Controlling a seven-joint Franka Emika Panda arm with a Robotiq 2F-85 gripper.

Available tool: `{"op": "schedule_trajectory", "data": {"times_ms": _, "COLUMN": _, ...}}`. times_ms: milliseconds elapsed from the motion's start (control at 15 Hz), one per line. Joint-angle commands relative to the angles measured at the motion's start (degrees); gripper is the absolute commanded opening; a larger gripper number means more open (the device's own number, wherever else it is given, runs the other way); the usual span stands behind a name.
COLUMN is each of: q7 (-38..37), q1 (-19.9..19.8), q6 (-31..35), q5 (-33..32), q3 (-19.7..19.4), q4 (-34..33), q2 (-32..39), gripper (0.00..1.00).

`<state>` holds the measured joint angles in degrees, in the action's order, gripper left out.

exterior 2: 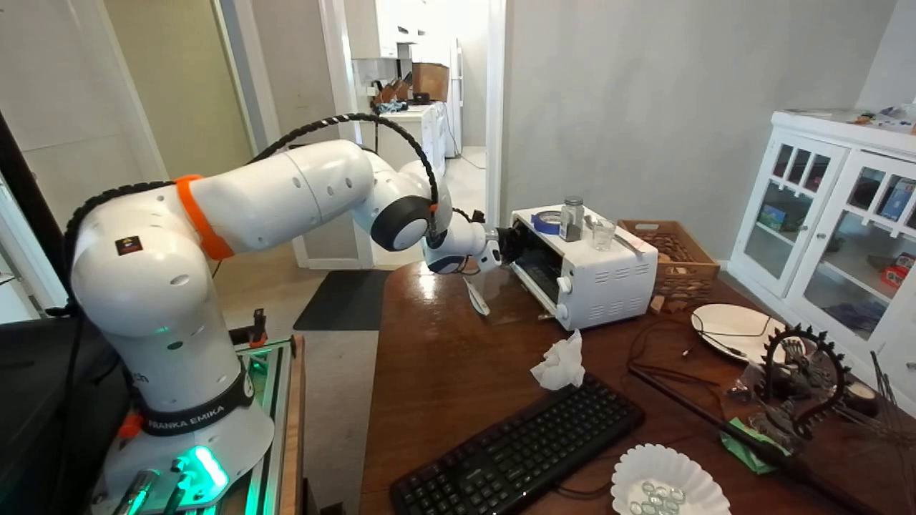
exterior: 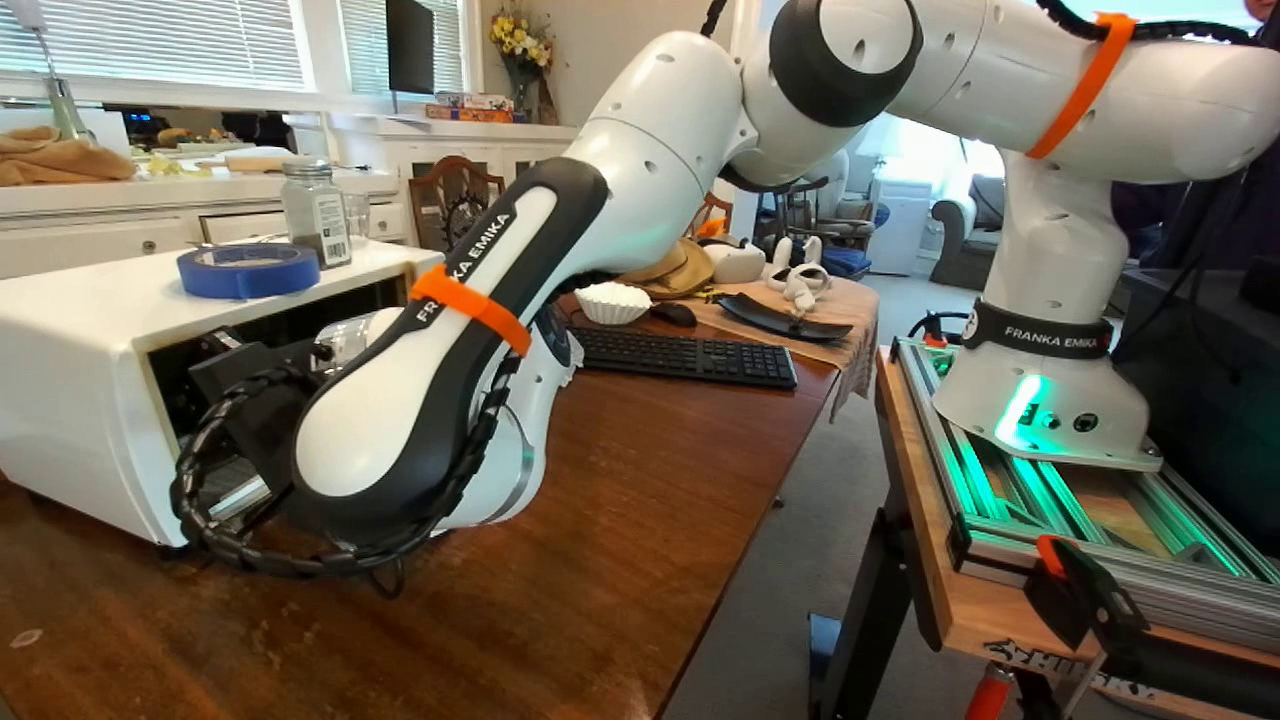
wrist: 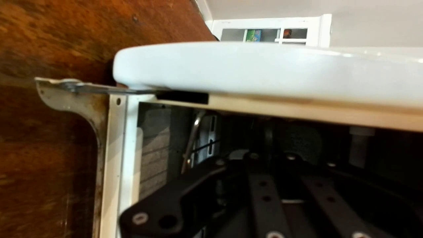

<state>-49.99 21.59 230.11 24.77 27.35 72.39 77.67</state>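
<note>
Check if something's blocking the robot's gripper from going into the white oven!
Nothing visible blocks it: the gripper is at the open front of the white oven, whose door is folded down. Deeper inside is too dark to tell.

Daylit room. Two blind-covered windows [exterior: 175, 45], white sideboard [exterior: 85, 238] underneath, wooden chair [exterior: 452, 185] near it. Plain grey wall [exterior 2: 615, 107], white glass-door cabinet [exterior 2: 826, 211] next to it. White-framed doorway [exterior 2: 497, 136], overexposed kitchen counter [exterior 2: 434, 125] beyond. Floor [exterior: 840, 470] is grey carpet, dark mat [exterior 2: 342, 300] by the doorway. Grey armchair [exterior: 960, 245] further back, blown-out light beside it. Desk [exterior: 640, 470] is glossy brown wood, one glare spot [exterior 2: 427, 284] on its surface in an exterior view.
</note>
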Motion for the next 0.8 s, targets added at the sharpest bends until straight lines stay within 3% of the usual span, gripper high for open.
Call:
{"op": "schedule_trajectory", "data": {"times_ms": 0, "q7": 1.1, "q1": 0.6, "q6": -0.7, "q5": -0.5, "q3": 0.7, "q4": -3.6, "q2": 2.5, "gripper": 0.02}}
{"op": "schedule_trajectory", "data": {"times_ms": 333, "q7": 1.1, "q1": 0.6, "q6": 0.6, "q5": -1.0, "q3": 0.8, "q4": -2.7, "q2": 2.6, "gripper": 0.02}}
{"op": "schedule_trajectory", "data": {"times_ms": 733, "q7": -1.9, "q1": 1.1, "q6": 10.4, "q5": -1.7, "q3": 0.5, "q4": 2.7, "q2": 1.2, "gripper": 0.02}}
